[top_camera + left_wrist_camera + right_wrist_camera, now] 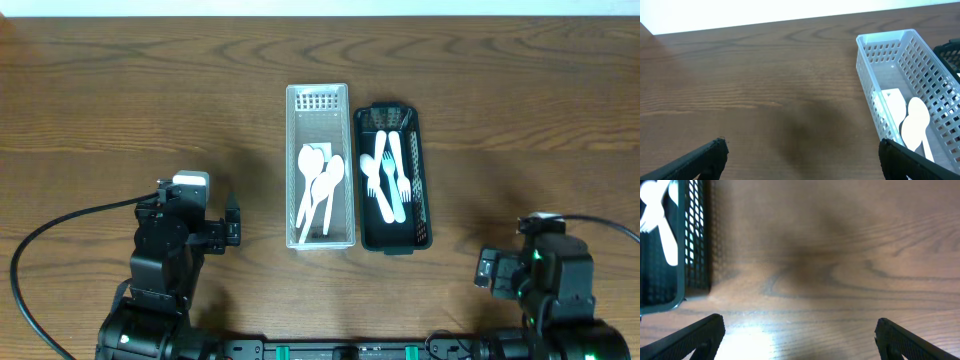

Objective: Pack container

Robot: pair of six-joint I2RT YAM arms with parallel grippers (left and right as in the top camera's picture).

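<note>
The wooden bench (pixel 120 100) fills the overhead view, dark brown with a strong grain, and a pale strip runs along its far edge. Two black arms stand at the near edge: the left arm (pixel 165 265) and the right arm (pixel 555 290), each trailing a black cable (pixel 50 240) across the wood.

Between them, toward the middle of the bench, two long perforated baskets lie side by side with their long walls touching or very nearly so. The white basket (pixel 291 170) is on the left and the black basket (pixel 358 180) on the right, the black one set slightly nearer the arms.

The left tool (pixel 802 146) is open. Its two dark fingers (pixel 705 157) stand wide apart at the lower corners of the left wrist view, with only bare wood between them. It points past the left wall of the white basket, near that basket's near end but apart from it.

The right tool (pixel 800 322) is open too, its fingers spread at the lower corners of its own view and gripping nothing. The near right corner of the black basket lies just off to its left, not touching.

Inside the white basket lie a few white plastic spoons (pixel 322 185), overlapping, bowls toward the far end and handles slanting to the near left corner. The black basket holds white plastic cutlery (pixel 392 175) laid lengthwise, forks among it. I cannot tell the exact count in either basket.
</note>
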